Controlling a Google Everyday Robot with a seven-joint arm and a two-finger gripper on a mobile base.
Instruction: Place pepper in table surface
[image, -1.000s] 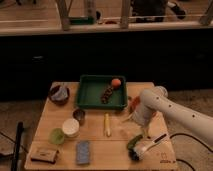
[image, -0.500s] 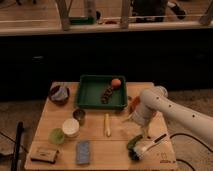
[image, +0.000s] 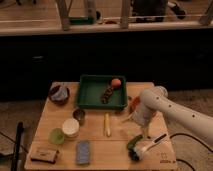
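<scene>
The gripper hangs low over the near right corner of the table surface, at the end of the white arm that reaches in from the right and bends down; how far the gripper is open cannot be told, nor whether it has hold of anything. The pepper, small and dark green, lies at the gripper's left side, down at the tabletop and touching or nearly touching the gripper; which of the two cannot be told.

Against the views from a second and half a second ago, nothing differs: arm, gripper and pepper sit in the same places, and no other item has shifted.

The dark-green tray stands at the far middle of the table; inside it lie a small orange round item towards the far right corner and a dark brown lumpy item just in front of it. A pale yellow stick lies lengthwise in front of the tray, well apart from the pepper. On the left are a dark bowl, a small dark cup, a white cup and a light-green disc just beside it; along the near edge lie a tan rectangular block and a blue sponge. An orange-red item shows at the tray's right, partly hidden by the arm.
</scene>
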